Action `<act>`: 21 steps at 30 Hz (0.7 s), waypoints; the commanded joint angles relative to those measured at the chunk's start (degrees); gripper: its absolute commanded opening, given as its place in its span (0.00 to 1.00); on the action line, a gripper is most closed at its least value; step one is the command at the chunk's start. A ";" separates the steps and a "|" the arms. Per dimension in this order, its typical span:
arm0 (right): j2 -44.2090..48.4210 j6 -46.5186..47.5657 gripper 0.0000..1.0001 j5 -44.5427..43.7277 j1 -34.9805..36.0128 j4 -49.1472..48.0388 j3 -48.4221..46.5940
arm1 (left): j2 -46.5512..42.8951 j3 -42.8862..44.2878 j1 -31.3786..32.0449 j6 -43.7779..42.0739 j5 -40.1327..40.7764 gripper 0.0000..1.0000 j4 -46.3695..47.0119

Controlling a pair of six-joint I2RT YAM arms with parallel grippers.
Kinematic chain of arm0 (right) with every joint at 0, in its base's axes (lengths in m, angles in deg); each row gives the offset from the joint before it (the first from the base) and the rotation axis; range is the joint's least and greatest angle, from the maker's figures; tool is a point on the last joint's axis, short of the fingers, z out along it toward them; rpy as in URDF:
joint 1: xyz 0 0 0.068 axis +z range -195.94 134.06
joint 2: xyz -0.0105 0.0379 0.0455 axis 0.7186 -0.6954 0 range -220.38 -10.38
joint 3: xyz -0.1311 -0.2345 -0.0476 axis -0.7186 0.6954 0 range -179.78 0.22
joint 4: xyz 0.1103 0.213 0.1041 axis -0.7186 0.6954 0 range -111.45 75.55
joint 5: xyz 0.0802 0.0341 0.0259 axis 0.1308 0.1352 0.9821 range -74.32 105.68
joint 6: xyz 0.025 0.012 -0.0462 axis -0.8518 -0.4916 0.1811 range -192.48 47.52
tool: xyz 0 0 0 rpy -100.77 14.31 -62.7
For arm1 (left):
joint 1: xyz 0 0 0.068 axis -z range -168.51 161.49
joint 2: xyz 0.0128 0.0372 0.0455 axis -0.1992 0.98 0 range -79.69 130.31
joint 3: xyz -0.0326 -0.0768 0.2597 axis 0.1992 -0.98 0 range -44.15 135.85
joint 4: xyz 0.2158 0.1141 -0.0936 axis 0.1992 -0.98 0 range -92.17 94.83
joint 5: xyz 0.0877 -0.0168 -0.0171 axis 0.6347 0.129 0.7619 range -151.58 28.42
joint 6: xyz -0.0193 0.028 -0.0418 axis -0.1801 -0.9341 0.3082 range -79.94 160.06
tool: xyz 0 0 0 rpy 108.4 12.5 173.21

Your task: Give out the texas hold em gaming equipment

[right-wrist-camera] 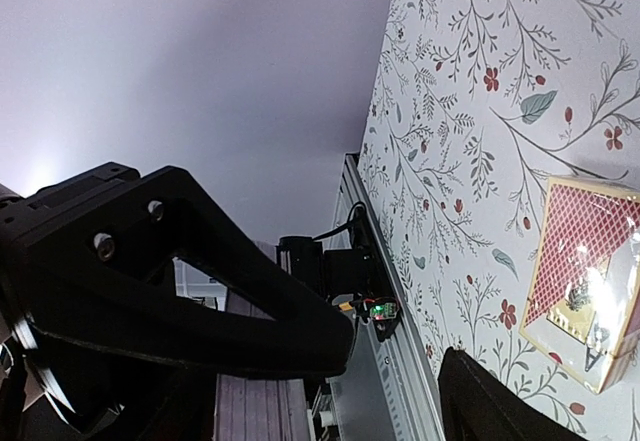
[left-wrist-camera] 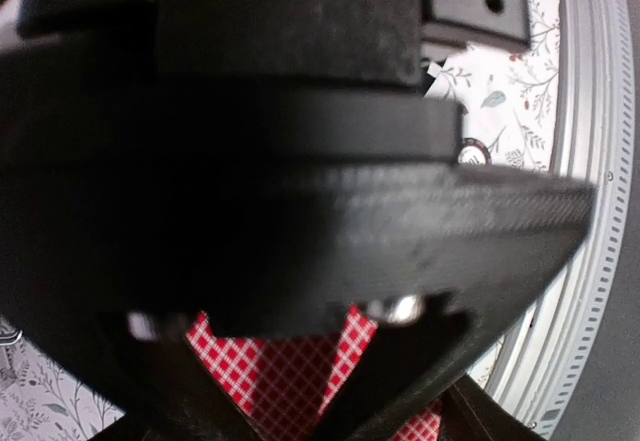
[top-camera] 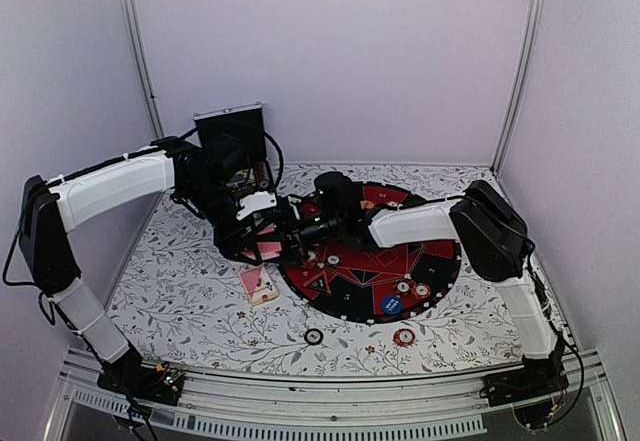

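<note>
My left gripper (top-camera: 262, 246) hovers at the left rim of the round mat (top-camera: 440, 261), shut on pink-red checked playing cards (left-wrist-camera: 290, 381); in the top view they show as a pink patch (top-camera: 268, 250). My right gripper (top-camera: 296, 233) reaches across the mat and meets the left one, blocking most of the left wrist view. In the right wrist view its jaws (right-wrist-camera: 395, 361) stand open and I see nothing between them. A card deck (top-camera: 258, 284) (right-wrist-camera: 585, 281) lies on the cloth below both grippers. Several chips (top-camera: 402, 286) sit on the mat. An orange-red chip (top-camera: 404, 337) lies off the mat, near the front.
A dark chip (top-camera: 314, 337) lies on the floral cloth near the front edge, and a blue chip (top-camera: 391, 304) sits on the mat's near rim. The black case (top-camera: 230, 133) stands at the back left behind the left arm. The metal front rail (right-wrist-camera: 400, 391) runs along the table's edge.
</note>
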 commanded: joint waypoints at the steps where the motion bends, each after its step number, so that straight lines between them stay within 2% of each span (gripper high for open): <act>1: -2.13 -0.90 0.77 1.23 0.62 -1.15 -2.58 | 0.45 1.27 0.28 0.36 -1.24 0.37 -0.10; 7: -1.57 -0.74 0.57 1.28 -0.02 -1.14 0.17 | 0.20 1.32 0.28 0.24 -1.28 0.36 -0.20; 14: 2.52 0.65 0.54 0.63 -2.50 -1.17 6.03 | 0.11 1.43 0.30 0.17 -1.30 0.36 -0.35; 21: 4.90 1.41 0.44 0.95 -3.14 -0.89 7.91 | 0.11 1.49 0.28 0.19 -1.11 0.36 -0.38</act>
